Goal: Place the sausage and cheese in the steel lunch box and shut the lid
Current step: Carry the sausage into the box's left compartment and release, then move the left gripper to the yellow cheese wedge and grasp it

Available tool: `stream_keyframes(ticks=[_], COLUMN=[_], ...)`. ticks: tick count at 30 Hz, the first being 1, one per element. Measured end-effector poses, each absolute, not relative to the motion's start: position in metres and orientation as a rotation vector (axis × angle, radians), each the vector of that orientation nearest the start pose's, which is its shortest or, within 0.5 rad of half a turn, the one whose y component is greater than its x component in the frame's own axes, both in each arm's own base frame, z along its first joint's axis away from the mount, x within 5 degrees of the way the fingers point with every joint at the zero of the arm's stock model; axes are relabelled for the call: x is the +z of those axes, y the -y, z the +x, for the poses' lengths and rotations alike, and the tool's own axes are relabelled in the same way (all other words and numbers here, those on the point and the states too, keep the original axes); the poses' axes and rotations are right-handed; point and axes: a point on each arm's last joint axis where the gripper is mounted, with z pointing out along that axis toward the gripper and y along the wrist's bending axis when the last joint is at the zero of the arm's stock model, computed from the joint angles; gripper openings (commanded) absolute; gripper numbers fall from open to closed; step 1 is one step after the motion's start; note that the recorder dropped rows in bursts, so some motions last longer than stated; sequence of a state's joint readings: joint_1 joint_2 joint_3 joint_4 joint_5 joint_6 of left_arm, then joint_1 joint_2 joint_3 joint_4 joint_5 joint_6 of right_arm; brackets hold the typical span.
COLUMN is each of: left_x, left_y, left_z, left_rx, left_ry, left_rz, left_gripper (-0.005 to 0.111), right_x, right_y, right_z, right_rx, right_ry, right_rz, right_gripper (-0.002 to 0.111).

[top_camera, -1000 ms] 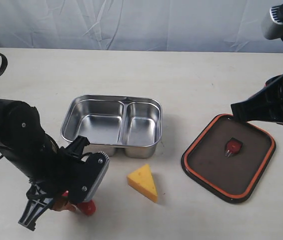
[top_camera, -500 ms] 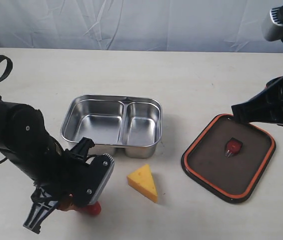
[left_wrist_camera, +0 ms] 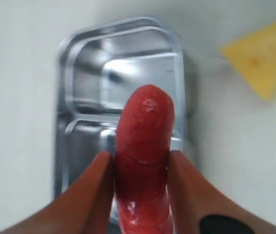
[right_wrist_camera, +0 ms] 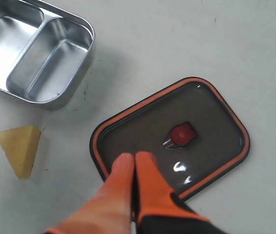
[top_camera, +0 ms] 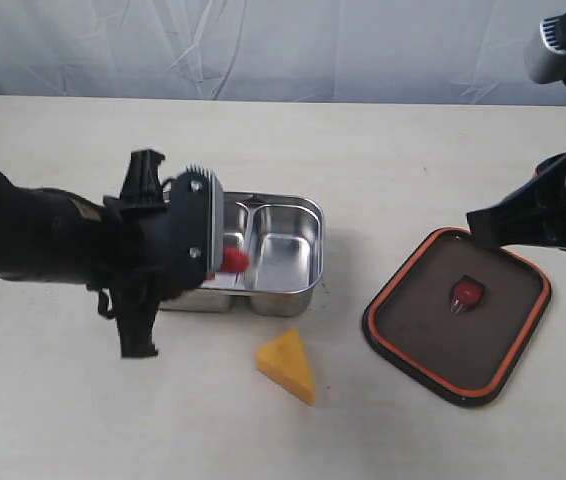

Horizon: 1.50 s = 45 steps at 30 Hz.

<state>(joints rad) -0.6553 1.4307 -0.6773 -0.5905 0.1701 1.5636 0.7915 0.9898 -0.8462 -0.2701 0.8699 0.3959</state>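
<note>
The left tool (left_wrist_camera: 142,165) is clamped on the sausage (left_wrist_camera: 145,126), one orange finger (left_wrist_camera: 96,187) pressing on each side of it. The sausage is red and glossy, and its rounded free end sticks out past the fingertips. The tool holds it over the steel lunch box (top_camera: 285,204), about above the divider (top_camera: 249,240) between the larger and the smaller compartment. The pictures do not show whether the sausage touches the metal. Both compartments are otherwise bare.

The lunch box stands on the pale table (top_camera: 413,150). The left arm (top_camera: 53,245) reaches across from the left side of the exterior view and hides part of the larger compartment.

The cheese (top_camera: 288,365), a yellow wedge, lies flat on the table on the camera's side of the box, near it but not touching.

The lid (top_camera: 433,325) lies on the table to the right of the box, well apart from it. Its orange seal (top_camera: 404,268) faces up and a small red tab (top_camera: 466,293) sits at its centre.

The right tool (right_wrist_camera: 134,158) has its two orange fingers pressed together with nothing between them. In its wrist view the fingertips lie over the edge of the lid, and the exterior view shows that arm raised above the table.
</note>
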Motion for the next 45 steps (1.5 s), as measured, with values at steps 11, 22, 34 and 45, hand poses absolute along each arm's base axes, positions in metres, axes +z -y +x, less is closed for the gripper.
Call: stream_keyframes(ticks=[11, 22, 34, 45], left_x=[0.187, 0.169, 0.169, 0.195], left_y=[0.178, 0.176, 0.176, 0.193], left_z=[0.280, 0.291, 0.290, 0.237], left_rx=[0.137, 0.058, 0.026, -0.098], left_ry=[-1.817, -2.039, -2.065, -1.616], left_rz=[1.374, 1.093, 1.069, 1.940], left_gripper=[0.000, 0.035, 0.058, 0.058], right_x=[0.318, 0.317, 0.316, 0.316], right_y=[-0.118, -0.119, -0.118, -0.110], right_z=[0.142, 0.141, 0.140, 0.143], right_rx=[0.202, 0.225, 0.214, 0.062], right_ry=[-2.392, -2.403, -2.418, -2.409], right_rz=[-0.606, -0.598, -0.598, -0.635], right_gripper=[-0.001, -0.001, -0.001, -0.001])
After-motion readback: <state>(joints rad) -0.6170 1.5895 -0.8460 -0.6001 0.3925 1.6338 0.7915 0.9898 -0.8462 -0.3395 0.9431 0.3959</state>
